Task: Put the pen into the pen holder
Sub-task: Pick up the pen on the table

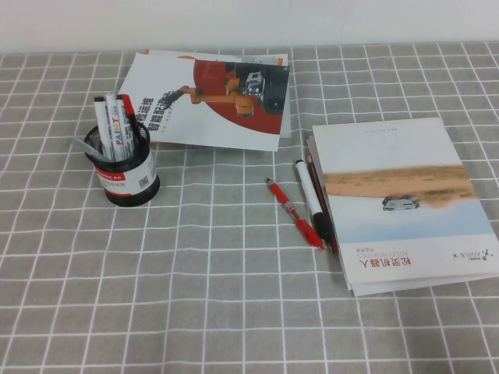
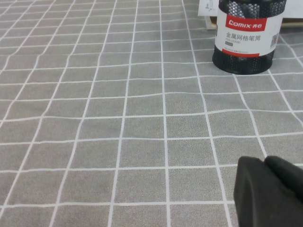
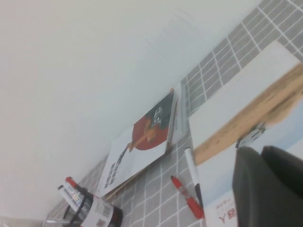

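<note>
The black mesh pen holder (image 1: 126,173) reads "Comix" on its red-and-white label and holds 3 markers. The red pen (image 1: 295,213) lies on the checked surface (image 1: 218,296) beside a white marker (image 1: 309,196) against the "AGILEX" booklet (image 1: 401,202). Open cloth lies between pen and holder. Left gripper (image 2: 272,194) and right gripper (image 3: 270,187) show only dark fingers, closed on nothing.

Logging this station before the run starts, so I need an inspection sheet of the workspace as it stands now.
Surface: grey checked tablecloth, flat.
Job's things: red pen and white marker lying beside the booklet; black mesh pen holder upright, pens already inside.
Clutter: landscape booklet; robot brochure.
Grippers: left gripper low over bare cloth; right gripper raised in front of the booklet; neither in the high view.
Cables: nothing seen.
Surroundings: white wall.
</note>
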Available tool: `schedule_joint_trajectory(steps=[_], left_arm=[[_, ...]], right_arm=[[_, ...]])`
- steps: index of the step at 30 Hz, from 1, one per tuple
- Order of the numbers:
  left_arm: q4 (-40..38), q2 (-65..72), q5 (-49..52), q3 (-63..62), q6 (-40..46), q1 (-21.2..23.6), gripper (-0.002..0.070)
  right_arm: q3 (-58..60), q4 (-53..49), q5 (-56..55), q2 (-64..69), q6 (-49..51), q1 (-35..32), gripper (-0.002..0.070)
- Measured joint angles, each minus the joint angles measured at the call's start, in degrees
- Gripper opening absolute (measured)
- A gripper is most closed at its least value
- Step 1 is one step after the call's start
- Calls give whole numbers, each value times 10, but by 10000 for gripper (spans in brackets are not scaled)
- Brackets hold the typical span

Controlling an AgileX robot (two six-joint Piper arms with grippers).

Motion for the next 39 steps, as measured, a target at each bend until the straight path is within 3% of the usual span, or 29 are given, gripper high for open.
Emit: schedule_joint_trajectory(steps=[10, 14, 22, 32, 39], left_arm=[[0, 0, 0, 0, 0, 0, -3], [0, 0, 0, 0, 0, 0, -3], [0, 0, 0, 0, 0, 0, -3], [0, 0, 0, 0, 0, 0, -3], [0, 0, 0, 0, 0, 0, -3]], right_arm=[[-3, 31, 31, 5, -86, 0, -13], [-67, 4, 63, 82, -91, 0, -13], [-292, -252, 266, 402, -97, 0, -13], [-542, -313, 463, 686, -107, 3, -13], [-688, -498, 536, 803, 12, 110, -13]])
